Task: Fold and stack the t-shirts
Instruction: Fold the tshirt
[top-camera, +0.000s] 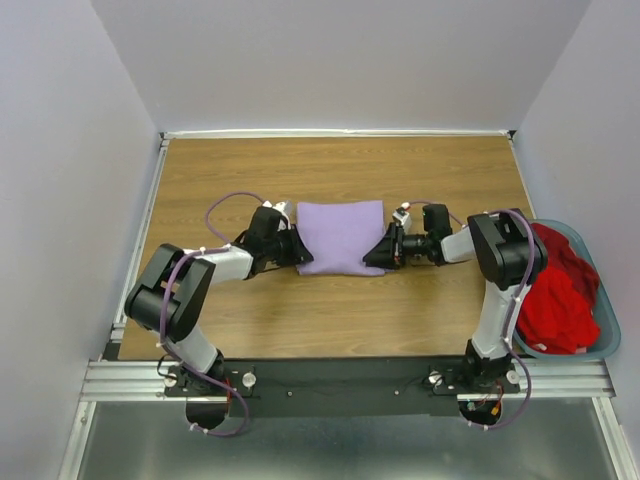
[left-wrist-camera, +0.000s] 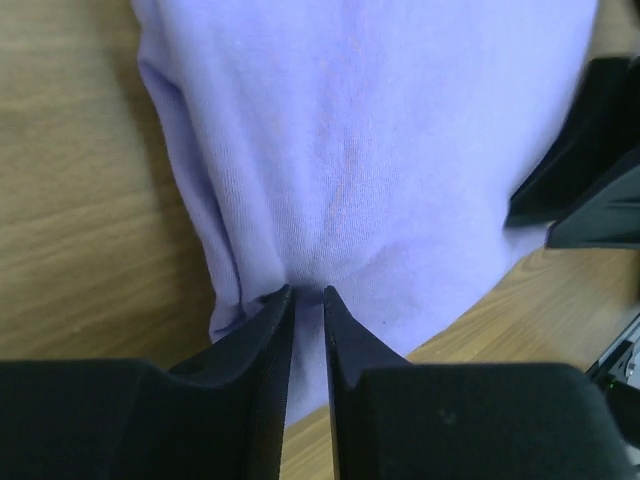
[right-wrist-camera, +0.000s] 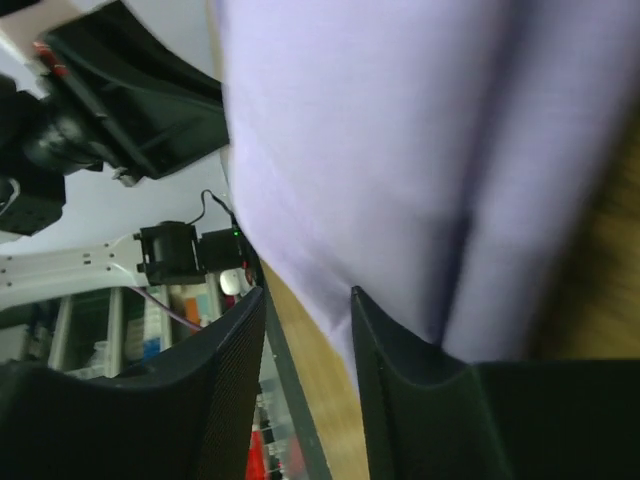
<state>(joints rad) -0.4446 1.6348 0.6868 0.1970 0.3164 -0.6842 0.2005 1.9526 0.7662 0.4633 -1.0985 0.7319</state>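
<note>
Lavender t-shirt (top-camera: 341, 237) lies folded at centre, left gripper (top-camera: 296, 247) slightly open at its 9 o'clock edge, right gripper (top-camera: 376, 250) open-jawed astride the 3 o'clock edge; red t-shirt (top-camera: 560, 300) crumpled in basket (top-camera: 612, 345) at 4 o'clock, unfolded, unstacked

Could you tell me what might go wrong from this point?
1. The left gripper is slightly open at an edge of the folded lavender cloth t-shirt; pulling could undo the fold.
2. The right gripper has its jaws apart at the opposite edge, so one-sided lifting might skew it.
</note>
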